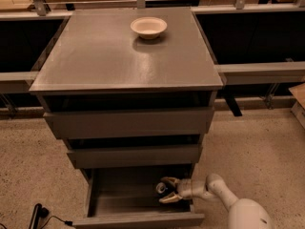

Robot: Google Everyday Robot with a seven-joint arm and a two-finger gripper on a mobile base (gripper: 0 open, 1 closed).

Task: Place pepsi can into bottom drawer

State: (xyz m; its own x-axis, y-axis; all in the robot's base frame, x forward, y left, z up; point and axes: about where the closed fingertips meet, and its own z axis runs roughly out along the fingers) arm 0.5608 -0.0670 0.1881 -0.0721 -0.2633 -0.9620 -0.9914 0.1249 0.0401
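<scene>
The pepsi can [161, 188] is a small dark can with a silver top, tipping to the left inside the pulled-out bottom drawer [138, 219] near its right side. My gripper [166, 190] reaches into the drawer from the right, low by the floor. Its two pale fingers [170, 180] are spread apart, one on each side of the can, and it looks open around the can. The drawer's plain front is at the bottom of the view.
A cream bowl [148, 27] sits at the back of the cabinet top [114, 61]. The two upper drawers [128, 123] are slightly ajar. A black cable [40, 213] lies on the floor at the left. Dark benches flank the cabinet.
</scene>
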